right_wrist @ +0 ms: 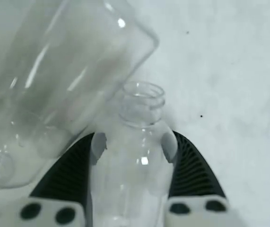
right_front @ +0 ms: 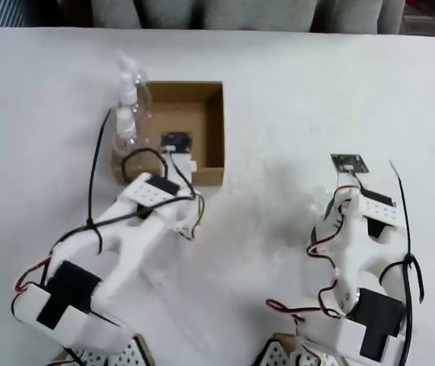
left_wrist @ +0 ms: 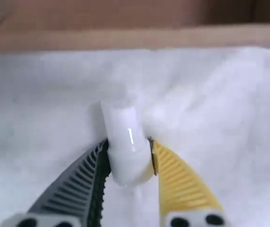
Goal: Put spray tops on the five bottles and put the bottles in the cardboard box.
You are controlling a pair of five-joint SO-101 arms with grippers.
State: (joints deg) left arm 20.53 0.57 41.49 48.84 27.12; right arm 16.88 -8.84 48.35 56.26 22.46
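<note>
**White-covered table with an open box, bottles and two base plates**

The table [right_front: 301, 91] is covered by a white, slightly rumpled cloth that reaches back to a straight far edge. The cardboard box [right_front: 217, 130] sits directly on the cloth with its top open. At the box's left wall stand clear bottles with white tops [right_front: 128, 114]. Whether they are inside the box or on the cloth just outside it cannot be told. A perforated white base plate [right_front: 114, 354] rests at the table's near edge, nearer than the box and to its left. A second base plate [right_front: 278, 354] rests nearer than the box and to its right. A lying clear bottle [right_wrist: 54, 80] rests on its side on the cloth; its place relative to the box cannot be told
</note>
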